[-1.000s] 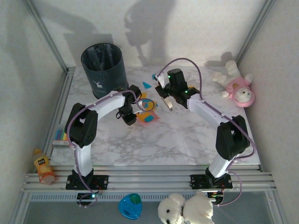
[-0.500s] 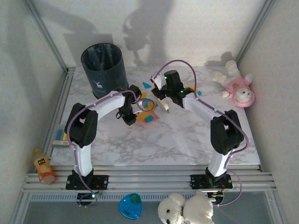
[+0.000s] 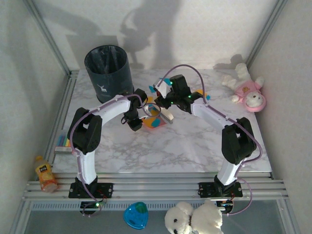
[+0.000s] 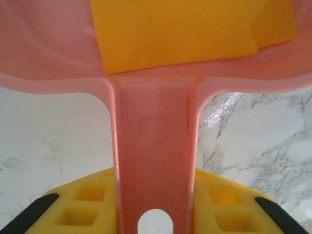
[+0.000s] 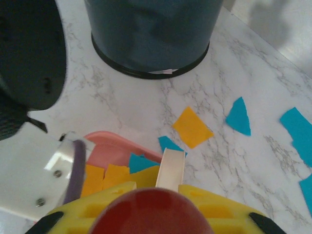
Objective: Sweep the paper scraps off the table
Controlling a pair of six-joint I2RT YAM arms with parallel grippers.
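- Since a second ago, my right gripper [image 5: 146, 202] had swung left and carried its brush [image 5: 170, 168] over to the pink dustpan [image 3: 153, 118]. The left gripper [image 3: 135, 121] had not shifted.
- Nearest me, the left gripper was pinched narrow on the dustpan's flat handle, and the pan sat on the table [image 3: 195, 146].
- Inside the pan I saw orange paper scraps [image 4: 180, 34] lying flat, with a teal piece at the rim.
- The right gripper was clamped tight round the brush's red handle, its white blade pointing down just beside the pan's rim.
- Beyond that, loose scraps lay on the marble: one orange and one teal between pan and bin, more teal off to the right.
- Farthest out, the dark bin [image 3: 108, 70] stood upright at the table's far left.
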